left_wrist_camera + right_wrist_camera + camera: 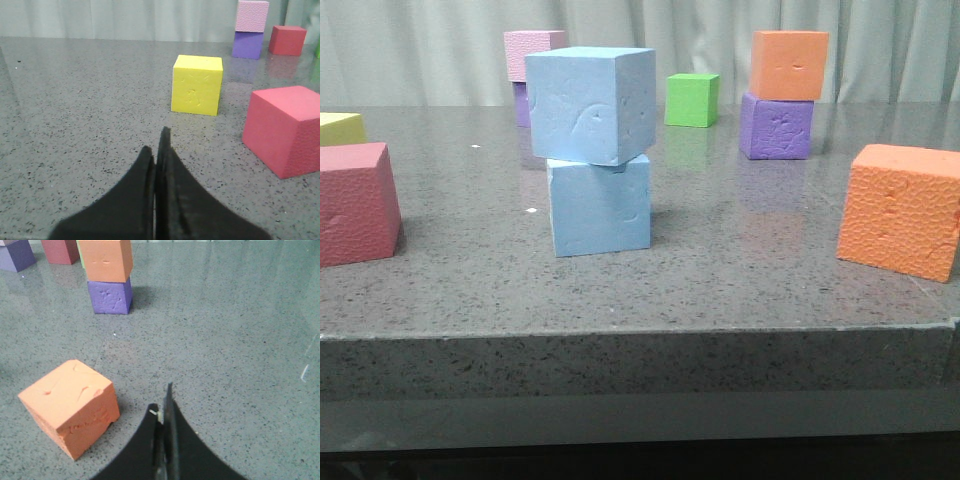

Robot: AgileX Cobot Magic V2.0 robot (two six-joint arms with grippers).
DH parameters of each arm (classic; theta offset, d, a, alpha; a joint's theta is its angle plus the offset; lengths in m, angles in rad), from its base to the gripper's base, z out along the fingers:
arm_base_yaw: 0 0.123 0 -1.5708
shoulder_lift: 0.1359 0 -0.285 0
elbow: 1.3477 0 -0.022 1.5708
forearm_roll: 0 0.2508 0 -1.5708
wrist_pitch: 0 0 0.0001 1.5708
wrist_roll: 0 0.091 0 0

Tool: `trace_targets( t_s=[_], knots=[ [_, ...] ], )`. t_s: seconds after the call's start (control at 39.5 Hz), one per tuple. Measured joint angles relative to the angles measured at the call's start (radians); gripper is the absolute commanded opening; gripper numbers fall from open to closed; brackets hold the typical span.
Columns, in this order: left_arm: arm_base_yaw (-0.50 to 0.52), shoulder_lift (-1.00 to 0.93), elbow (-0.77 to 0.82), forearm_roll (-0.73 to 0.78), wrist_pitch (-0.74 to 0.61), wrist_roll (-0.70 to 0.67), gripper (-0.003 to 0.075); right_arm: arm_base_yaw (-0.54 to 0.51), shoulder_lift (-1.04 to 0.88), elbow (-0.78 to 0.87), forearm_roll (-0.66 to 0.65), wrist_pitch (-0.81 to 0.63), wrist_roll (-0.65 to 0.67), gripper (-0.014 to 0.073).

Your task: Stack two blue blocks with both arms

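Note:
In the front view two light blue blocks stand stacked in the middle of the table: the upper blue block (590,103) rests on the lower blue block (600,205), turned a little and overhanging to the left. No gripper shows in the front view. My left gripper (158,150) is shut with nothing in it, over bare table short of a yellow cube (197,84). My right gripper (163,402) is shut and empty too, beside an orange cube (71,406). Neither wrist view shows the blue blocks.
A red cube (355,203) and a yellow cube (340,128) sit at the left, a large orange cube (903,209) at the right. At the back stand a pink-on-purple stack (532,55), a green cube (692,99) and an orange-on-purple stack (782,95).

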Motion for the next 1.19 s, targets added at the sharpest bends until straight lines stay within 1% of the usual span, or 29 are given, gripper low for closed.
trace_targets(
  t_s=[0.15, 0.28, 0.35, 0.46, 0.58, 0.79, 0.96, 1.19],
  knots=[
    [0.000, 0.000, 0.000, 0.000, 0.000, 0.000, -0.0020, -0.022, -0.050, 0.078, 0.010, -0.085, -0.071, -0.0068],
    [0.000, 0.000, 0.000, 0.000, 0.000, 0.000, -0.0020, -0.065, -0.128, 0.169, 0.118, -0.179, -0.201, -0.0068],
    [0.000, 0.000, 0.000, 0.000, 0.000, 0.000, -0.0020, -0.101, -0.172, 0.232, 0.196, -0.213, -0.273, -0.0068],
    [0.000, 0.000, 0.000, 0.000, 0.000, 0.000, -0.0020, -0.145, -0.240, 0.319, 0.263, -0.240, -0.337, -0.0068],
    [0.000, 0.000, 0.000, 0.000, 0.000, 0.000, -0.0020, -0.166, -0.315, 0.405, 0.306, -0.244, -0.350, -0.0068],
    [0.000, 0.000, 0.000, 0.000, 0.000, 0.000, -0.0020, -0.185, -0.415, 0.428, 0.331, -0.242, -0.353, -0.0068],
    [0.000, 0.000, 0.000, 0.000, 0.000, 0.000, -0.0020, -0.190, -0.426, 0.428, 0.333, -0.206, -0.356, -0.0068],
    [0.000, 0.000, 0.000, 0.000, 0.000, 0.000, -0.0020, -0.190, -0.426, 0.428, 0.335, -0.193, -0.356, -0.0068]
  ],
)
